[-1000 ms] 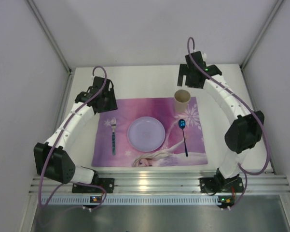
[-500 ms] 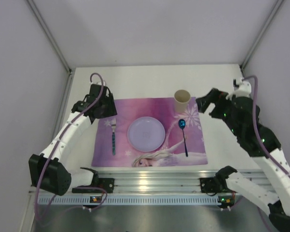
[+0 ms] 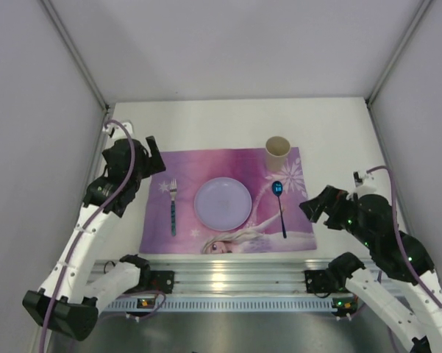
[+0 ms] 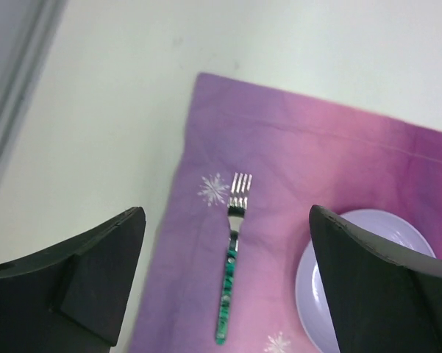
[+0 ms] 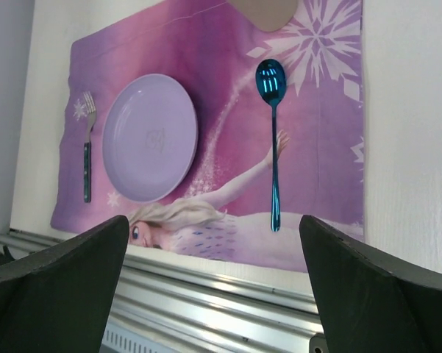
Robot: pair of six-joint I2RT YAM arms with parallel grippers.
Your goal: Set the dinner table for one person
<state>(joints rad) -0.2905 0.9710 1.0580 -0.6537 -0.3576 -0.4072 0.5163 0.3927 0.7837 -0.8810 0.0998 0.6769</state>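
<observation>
Both stand open and empty; the fork [image 4: 232,254] lies below the left gripper [image 4: 224,220], the spoon [image 5: 272,132] below the right gripper [image 5: 213,220]; the dinner table [image 3: 228,121], rigid and immovable, spreads beneath both; thin, slick cutlery probably wants a mid-handle pinch.

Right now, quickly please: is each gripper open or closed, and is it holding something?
Left gripper: open, holding nothing.
Right gripper: open, holding nothing.
</observation>
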